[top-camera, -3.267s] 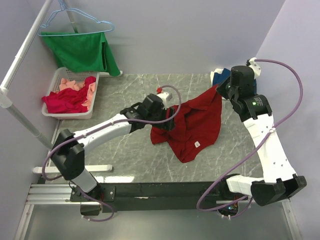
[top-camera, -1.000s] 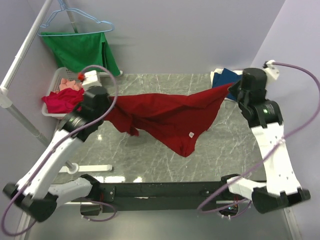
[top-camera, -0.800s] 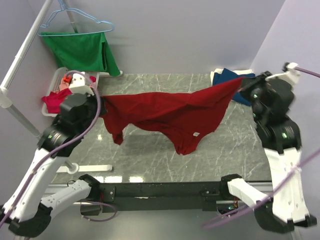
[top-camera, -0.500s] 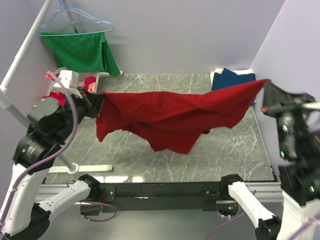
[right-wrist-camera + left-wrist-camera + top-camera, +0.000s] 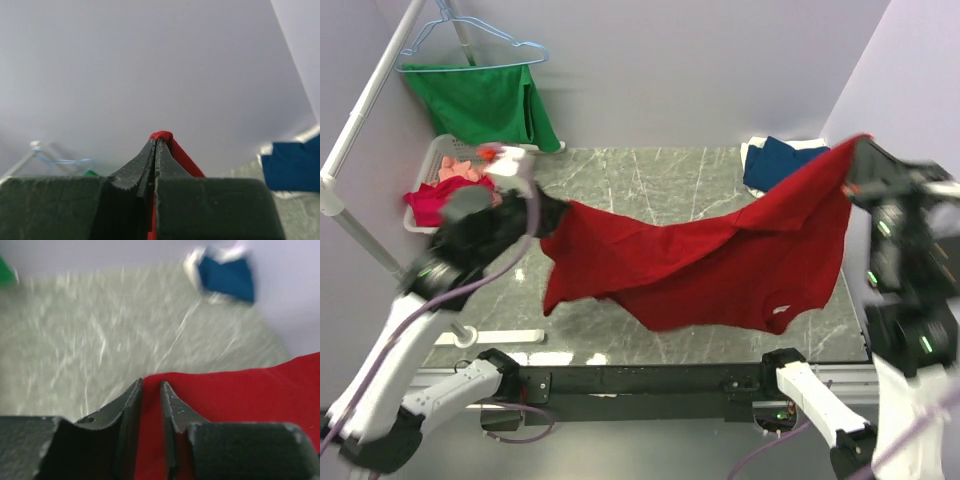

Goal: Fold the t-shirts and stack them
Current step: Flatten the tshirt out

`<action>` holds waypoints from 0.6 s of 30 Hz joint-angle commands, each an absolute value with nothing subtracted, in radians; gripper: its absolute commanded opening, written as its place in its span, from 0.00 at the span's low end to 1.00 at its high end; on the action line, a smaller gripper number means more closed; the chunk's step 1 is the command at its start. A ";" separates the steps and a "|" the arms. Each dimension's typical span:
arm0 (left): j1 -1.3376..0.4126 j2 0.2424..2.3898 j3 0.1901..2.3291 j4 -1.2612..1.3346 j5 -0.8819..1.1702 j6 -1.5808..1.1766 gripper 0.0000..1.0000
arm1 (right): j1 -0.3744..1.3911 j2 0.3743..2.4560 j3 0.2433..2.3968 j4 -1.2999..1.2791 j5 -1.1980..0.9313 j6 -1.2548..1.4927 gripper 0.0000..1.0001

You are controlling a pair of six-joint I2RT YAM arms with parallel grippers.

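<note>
Top external view: deep-red t-shirt (image 5: pixel 720 265) slung above table (image 5: pixel 650 180), left to right, sagging in middle. Right gripper (image 5: pixel 155 142) pinched tight on high right corner. Left gripper (image 5: pixel 151 390) slightly parted, cloth in gap, hold doubtful. Cloth light, limp, slips easily: pinch corners or hem.

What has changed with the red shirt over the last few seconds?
The arms pulled apart and lifted, so the deep-red t-shirt went from a bunch on the table to a sheet hanging between them. The right gripper rose to the right, pinching a corner. The left gripper has its jaws slightly apart around the cloth. Unchanged: blue t-shirt, basket, green garment.
</note>
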State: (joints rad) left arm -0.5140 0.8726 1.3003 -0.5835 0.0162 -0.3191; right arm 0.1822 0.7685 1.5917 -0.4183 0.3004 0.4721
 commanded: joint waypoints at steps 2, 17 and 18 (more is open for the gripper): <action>-0.511 1.076 1.129 -0.492 -0.026 -0.386 0.28 | 0.178 0.995 1.424 -0.370 0.436 0.538 0.00; -0.512 1.626 1.301 -0.469 -0.104 -0.528 0.06 | 0.178 1.549 1.359 -0.273 0.431 0.706 0.00; -0.512 1.612 1.296 -0.485 -0.085 -0.517 0.11 | 0.178 1.571 1.373 -0.281 0.433 0.709 0.00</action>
